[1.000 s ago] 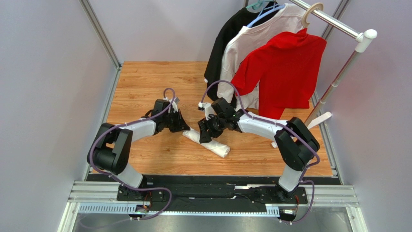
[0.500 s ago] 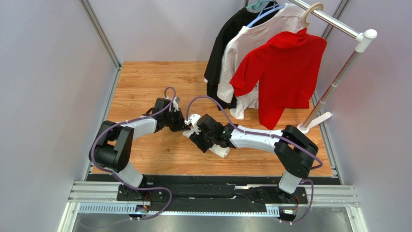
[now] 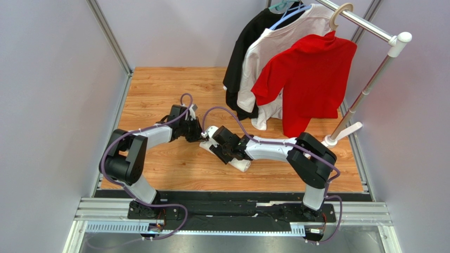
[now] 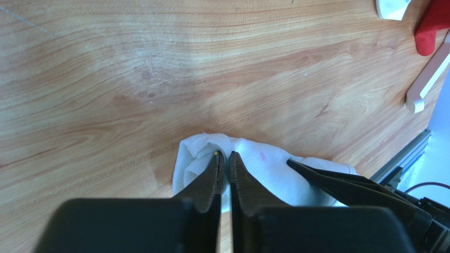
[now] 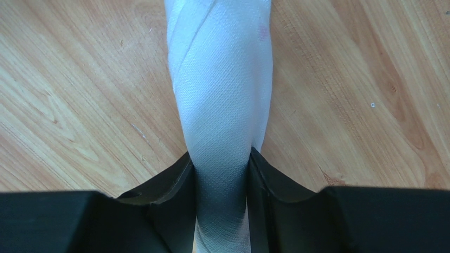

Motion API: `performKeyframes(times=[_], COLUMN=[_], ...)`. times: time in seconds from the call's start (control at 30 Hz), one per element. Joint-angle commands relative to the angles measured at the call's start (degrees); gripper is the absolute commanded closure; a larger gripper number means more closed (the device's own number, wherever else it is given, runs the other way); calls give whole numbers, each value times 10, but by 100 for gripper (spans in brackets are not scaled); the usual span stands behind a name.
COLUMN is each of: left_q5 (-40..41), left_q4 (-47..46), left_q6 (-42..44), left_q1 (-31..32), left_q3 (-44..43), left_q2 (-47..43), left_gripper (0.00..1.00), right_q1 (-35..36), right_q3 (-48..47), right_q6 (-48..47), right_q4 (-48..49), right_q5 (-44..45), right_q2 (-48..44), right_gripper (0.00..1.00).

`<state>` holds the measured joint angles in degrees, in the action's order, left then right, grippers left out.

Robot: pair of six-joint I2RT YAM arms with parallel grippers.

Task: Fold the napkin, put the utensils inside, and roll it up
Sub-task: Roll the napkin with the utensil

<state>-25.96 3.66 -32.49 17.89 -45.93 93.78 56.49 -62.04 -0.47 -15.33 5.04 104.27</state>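
The napkin [image 3: 242, 165] lies rolled into a white tube on the wooden table [image 3: 158, 95], slanting from upper left to lower right. My left gripper [image 3: 202, 138] is at the roll's upper left end. In the left wrist view its tips [image 4: 225, 154] pinch a fold of the napkin [image 4: 274, 168] with only a slit between the jaws. My right gripper [image 3: 228, 154] grips the roll's middle. In the right wrist view the right gripper [image 5: 221, 158] is shut on the napkin [image 5: 222, 79], a finger pressing each side. The utensils are hidden.
A clothes rack [image 3: 369, 29] stands at the back right with a black shirt [image 3: 245, 47], a white shirt [image 3: 274, 47] and a red shirt [image 3: 311, 74] hanging over the table. Its white foot [image 3: 346, 132] rests near the right edge. Grey walls close in both sides.
My right arm moved down onto the roll, and its jaws closed around the middle. My left gripper stayed at the roll's end, its jaws easing apart slightly.
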Motion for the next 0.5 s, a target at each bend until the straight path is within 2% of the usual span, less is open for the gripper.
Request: performKeyframes(times=[0.0, 0.03, 0.17, 0.27, 0.3, 0.47], left_q5=[1, 11, 61, 54, 51, 61], left_q4=[47, 56, 109, 137, 140, 157], left_q6=[8, 7, 3, -10, -13, -18], left_q1=[-1, -1, -3, -20, -27, -53], left_q3=[-31, -33, -45, -41, -37, -15], left_q2=[-25, -44, -83, -101, -114, -170], left_gripper=[79, 65, 42, 32, 22, 21], right_q1=[-31, -37, -63, -81, -89, -108], right_q3=[-17, -15, -15, -20, -22, -47], right_q6=[41, 44, 64, 75, 78, 105], right_q4=[-8, -8, -7, -5, -6, -6], right_q5=[-61, -72, -133, -164, -172, -191], right_q2=[24, 25, 30, 39, 44, 60], right_gripper=[64, 65, 65, 65, 65, 65])
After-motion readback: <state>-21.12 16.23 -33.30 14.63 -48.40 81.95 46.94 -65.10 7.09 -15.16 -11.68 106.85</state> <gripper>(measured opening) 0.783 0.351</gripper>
